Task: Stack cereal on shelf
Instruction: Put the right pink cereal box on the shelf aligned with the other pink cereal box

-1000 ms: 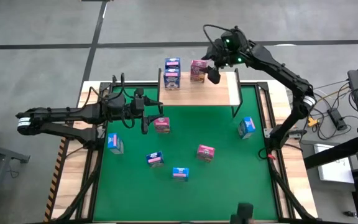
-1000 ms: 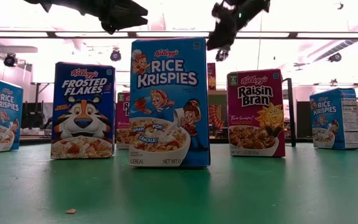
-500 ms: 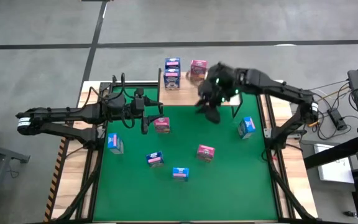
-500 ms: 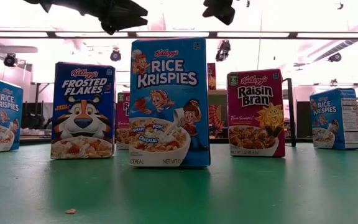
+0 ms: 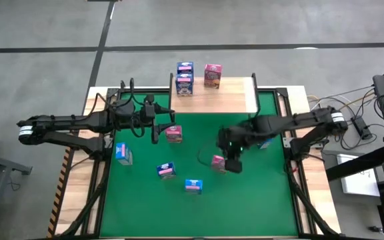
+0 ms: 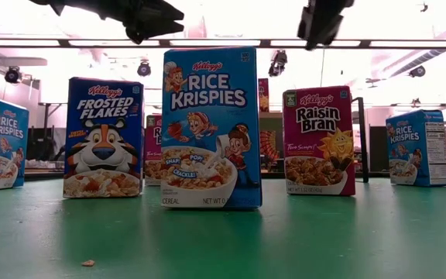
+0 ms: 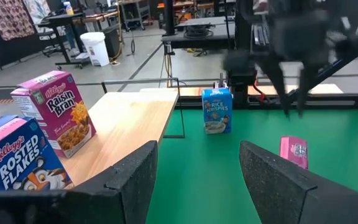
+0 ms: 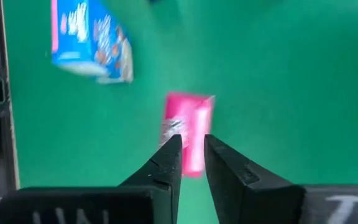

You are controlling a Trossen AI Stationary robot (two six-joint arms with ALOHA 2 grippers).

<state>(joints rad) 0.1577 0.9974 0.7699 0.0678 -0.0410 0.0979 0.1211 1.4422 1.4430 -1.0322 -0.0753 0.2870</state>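
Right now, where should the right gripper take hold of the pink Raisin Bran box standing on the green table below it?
The upright pink Raisin Bran box stands free, so the right gripper, hovering above it, would probably best descend from overhead and close across the thin top edge.

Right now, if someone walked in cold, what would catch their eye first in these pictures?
Probably the right tool, poised over a pink cereal box near the middle of the green table, fingers only slightly apart. Next, the wooden shelf at the table's far edge, already carrying cereal boxes. The left tool waits beside another pink box.
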